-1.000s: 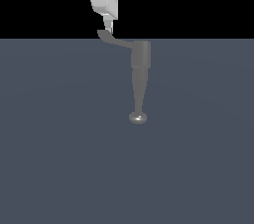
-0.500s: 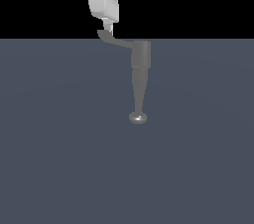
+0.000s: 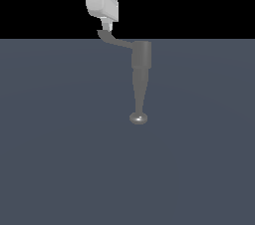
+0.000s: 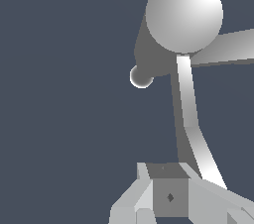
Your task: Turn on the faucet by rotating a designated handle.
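White claw poised at the lever tip

The white two-fingered gripper (image 3: 106, 26) hangs over the upturned paddle end of the thin curved grey lever handle (image 3: 113, 41), which juts sideways from the small matte grey cylindrical faucet (image 3: 141, 56) standing near the far edge of the dark slate floor (image 3: 60, 159). Whether the claw is clenched or released I cannot tell. The contact looks shallow, so a sideways push might slip off the paddle, leaving the handle unturned.
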{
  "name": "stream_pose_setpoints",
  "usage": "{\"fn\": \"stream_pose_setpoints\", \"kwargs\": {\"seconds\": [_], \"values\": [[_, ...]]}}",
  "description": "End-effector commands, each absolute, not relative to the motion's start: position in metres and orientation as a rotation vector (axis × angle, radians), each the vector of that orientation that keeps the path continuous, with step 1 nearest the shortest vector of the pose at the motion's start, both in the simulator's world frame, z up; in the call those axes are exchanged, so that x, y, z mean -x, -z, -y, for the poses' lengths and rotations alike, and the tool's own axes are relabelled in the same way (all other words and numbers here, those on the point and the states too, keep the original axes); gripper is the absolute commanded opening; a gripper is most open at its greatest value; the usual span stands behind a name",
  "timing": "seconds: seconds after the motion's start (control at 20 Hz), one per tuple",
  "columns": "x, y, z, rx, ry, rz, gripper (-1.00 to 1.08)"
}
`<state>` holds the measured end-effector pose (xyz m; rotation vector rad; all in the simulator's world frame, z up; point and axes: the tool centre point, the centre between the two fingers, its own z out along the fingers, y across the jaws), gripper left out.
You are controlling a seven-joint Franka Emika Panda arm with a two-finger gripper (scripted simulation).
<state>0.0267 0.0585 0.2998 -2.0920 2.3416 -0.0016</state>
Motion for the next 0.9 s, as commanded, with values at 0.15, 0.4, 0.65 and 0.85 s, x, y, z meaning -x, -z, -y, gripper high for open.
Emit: {"fn": "stream_pose_setpoints", "kwargs": {"seconds": [0.15,0.4,0.65,0.85], "values": [[-0.009,-0.299,-0.060,2.093,0.000,-2.343,-1.00],[0.006,-0.299,-0.061,2.093,0.000,-2.343,-1.00],[0.022,-0.299,-0.063,2.093,0.000,-2.343,-1.00],[0.035,-0.299,-0.064,2.092,0.000,-2.344,-1.00]]}}
